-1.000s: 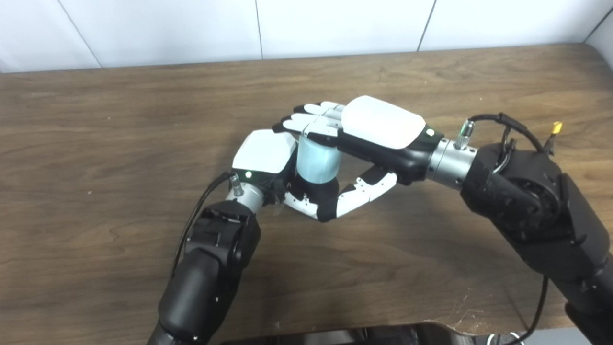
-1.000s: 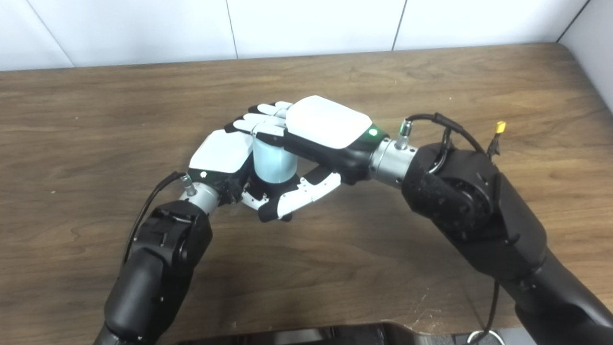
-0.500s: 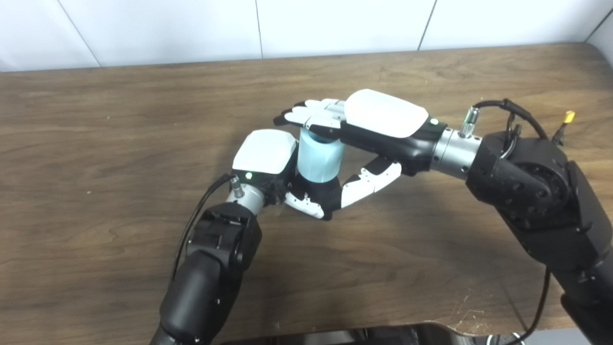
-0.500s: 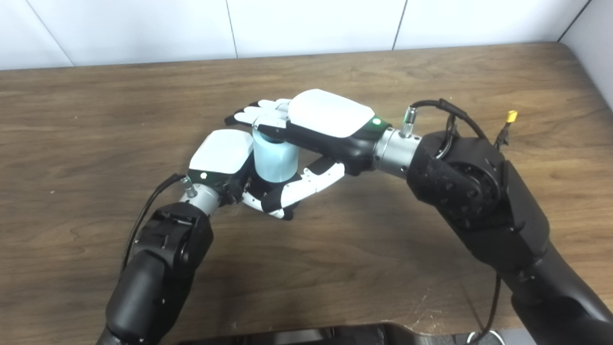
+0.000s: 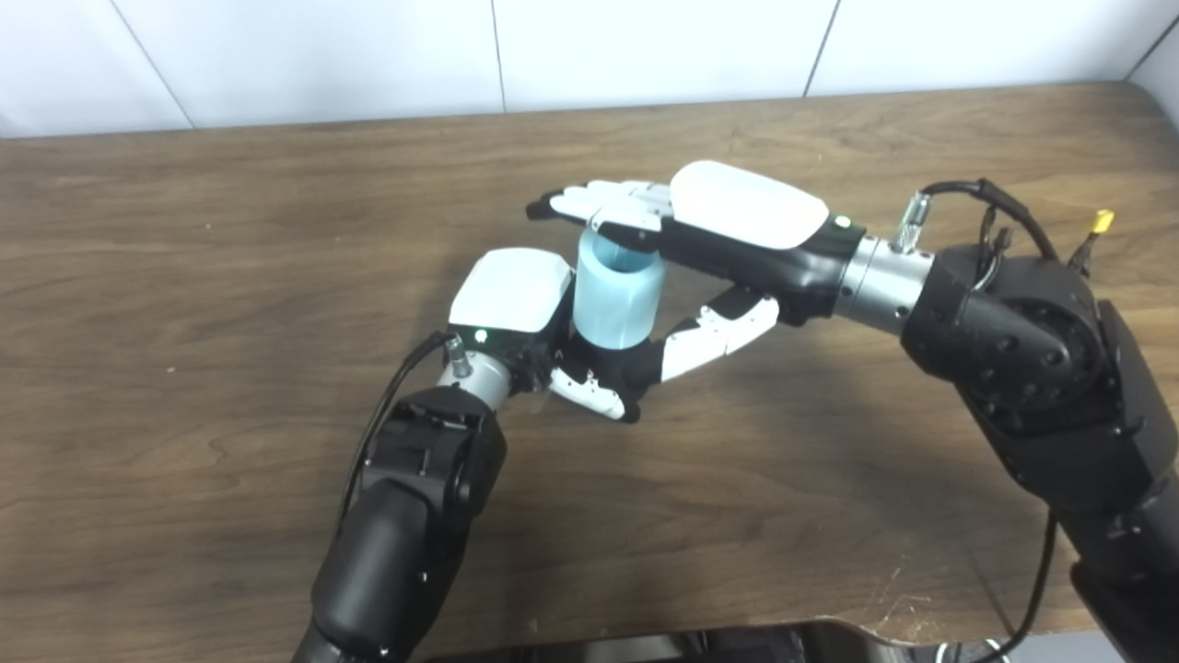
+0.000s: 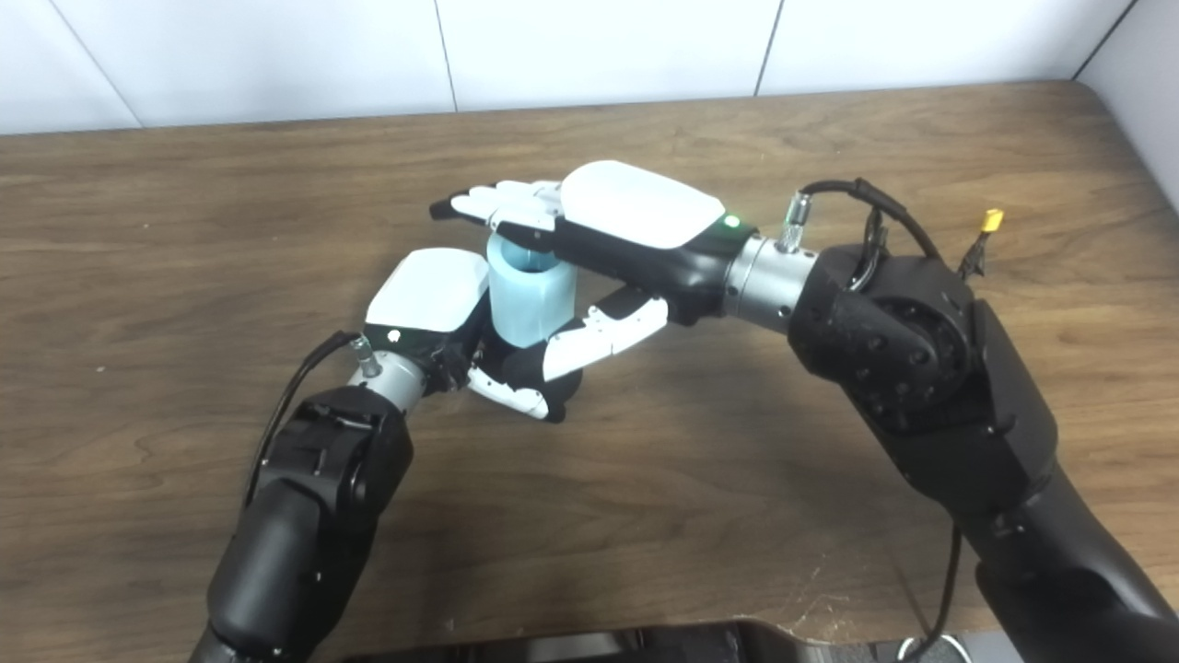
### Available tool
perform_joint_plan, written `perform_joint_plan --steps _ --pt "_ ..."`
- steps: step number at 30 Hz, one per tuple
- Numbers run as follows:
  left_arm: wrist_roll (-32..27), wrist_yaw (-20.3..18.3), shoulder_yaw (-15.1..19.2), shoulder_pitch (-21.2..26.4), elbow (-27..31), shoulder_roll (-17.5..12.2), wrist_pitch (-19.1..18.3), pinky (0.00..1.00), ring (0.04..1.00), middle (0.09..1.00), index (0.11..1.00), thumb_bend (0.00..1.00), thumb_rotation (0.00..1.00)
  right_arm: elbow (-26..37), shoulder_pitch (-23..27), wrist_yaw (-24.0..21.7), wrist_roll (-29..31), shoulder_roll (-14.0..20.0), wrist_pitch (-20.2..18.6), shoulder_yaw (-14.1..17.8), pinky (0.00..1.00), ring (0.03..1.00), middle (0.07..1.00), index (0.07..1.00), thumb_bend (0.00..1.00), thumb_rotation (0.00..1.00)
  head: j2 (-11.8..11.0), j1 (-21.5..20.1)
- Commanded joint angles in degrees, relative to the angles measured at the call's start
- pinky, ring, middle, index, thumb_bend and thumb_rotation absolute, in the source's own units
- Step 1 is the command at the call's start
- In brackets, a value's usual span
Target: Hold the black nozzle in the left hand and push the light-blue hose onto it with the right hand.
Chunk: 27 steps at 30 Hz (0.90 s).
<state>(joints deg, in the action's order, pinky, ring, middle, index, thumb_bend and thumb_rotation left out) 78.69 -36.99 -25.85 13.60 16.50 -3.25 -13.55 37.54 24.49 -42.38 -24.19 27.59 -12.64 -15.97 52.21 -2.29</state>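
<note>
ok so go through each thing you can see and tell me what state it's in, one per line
Light-blue hose: upright, open end up, seated on the black nozzle in the left hand's grip.
Left robot hand: shut around the black nozzle beneath the hose.
Right robot hand: open, fingers flat over the hose's top rim, thumb apart below.
Table: bare wood around the hands.
</note>
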Motion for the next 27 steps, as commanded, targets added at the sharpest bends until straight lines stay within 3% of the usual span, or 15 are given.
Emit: perform_joint_plan --steps 1,17,21,27 --pt "-0.6 -0.5 0.2 1.2 0.6 0.4 0.3 0.41 0.505 0.528 0.468 0.52 0.0 1.7 2.0 1.5 -0.3 1.0 1.4 1.6 0.95 0.981 0.974 0.969 0.66 1.0 0.0 0.0" --pt "-0.3 0.0 0.2 1.1 0.5 0.5 0.5 0.39 0.49 0.511 0.476 0.52 0.0 4.4 -1.1 0.9 -2.9 4.4 2.9 3.4 0.95 0.978 0.96 0.858 0.68 1.0 0.0 -0.1" --pt "-0.4 0.3 0.3 1.1 0.2 0.5 0.6 0.35 0.454 0.472 0.485 0.52 0.0 4.6 -2.7 1.2 -3.3 4.6 4.0 4.0 0.95 0.976 0.956 0.865 0.67 1.0 -0.1 -0.4" --pt "-0.6 0.2 0.3 1.4 0.0 0.6 0.6 0.37 0.474 0.497 0.481 0.52 0.0 4.0 -5.9 2.8 -3.9 3.8 7.5 4.3 0.95 0.966 0.953 0.892 0.65 1.0 -0.2 -0.2"
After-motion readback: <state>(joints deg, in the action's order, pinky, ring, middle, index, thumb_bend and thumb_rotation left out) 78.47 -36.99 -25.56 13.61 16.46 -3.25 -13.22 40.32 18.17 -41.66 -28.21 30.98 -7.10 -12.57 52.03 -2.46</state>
